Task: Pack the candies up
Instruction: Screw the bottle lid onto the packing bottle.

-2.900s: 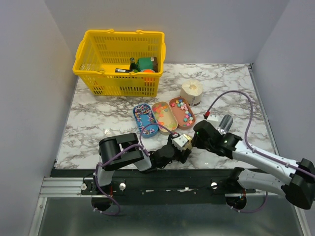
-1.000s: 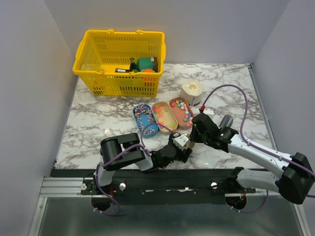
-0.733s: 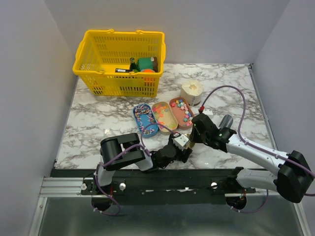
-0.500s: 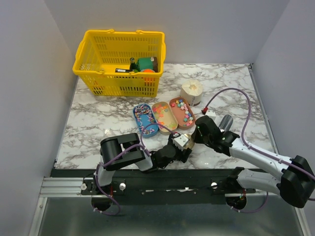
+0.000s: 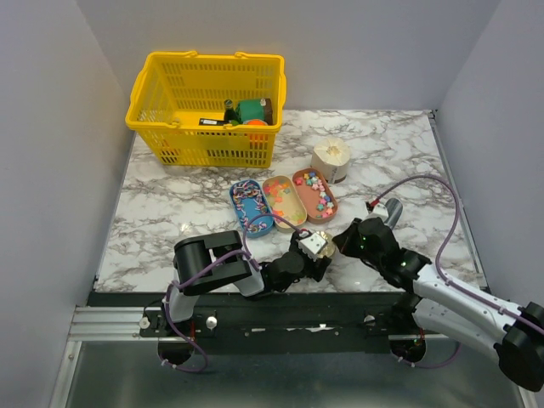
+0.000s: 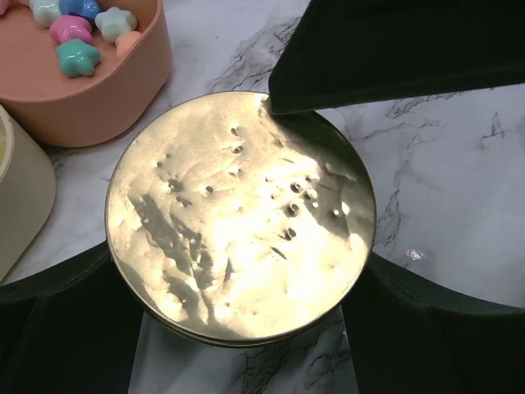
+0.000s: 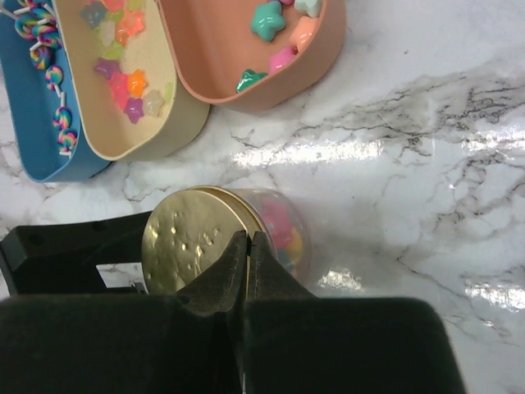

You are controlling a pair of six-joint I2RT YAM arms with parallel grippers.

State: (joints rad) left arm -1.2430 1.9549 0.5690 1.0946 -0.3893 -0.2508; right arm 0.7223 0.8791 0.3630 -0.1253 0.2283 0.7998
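Observation:
Star-shaped candies (image 7: 123,82) lie in a cream tray (image 7: 176,123) and a pink tray (image 7: 271,90); more show through a clear jar (image 7: 283,226) with a gold lid (image 6: 238,238). The jar (image 5: 316,242) stands upright near the table's front edge. My left gripper (image 6: 242,320) is closed on the jar, one finger on each side of it. My right gripper (image 7: 248,238) is shut with nothing in it, its tips just in front of the lid's rim. From above, the right gripper (image 5: 342,240) sits just right of the jar.
A blue tray (image 5: 251,206) with striped sweets lies left of the cream tray (image 5: 283,197) and pink tray (image 5: 314,194). A yellow basket (image 5: 206,106) with goods stands at the back left. A pale cup-like container (image 5: 331,158) stands behind the trays.
My right gripper has closed and drawn back toward the near right, away from the trays. The left gripper and the jar have stayed put.

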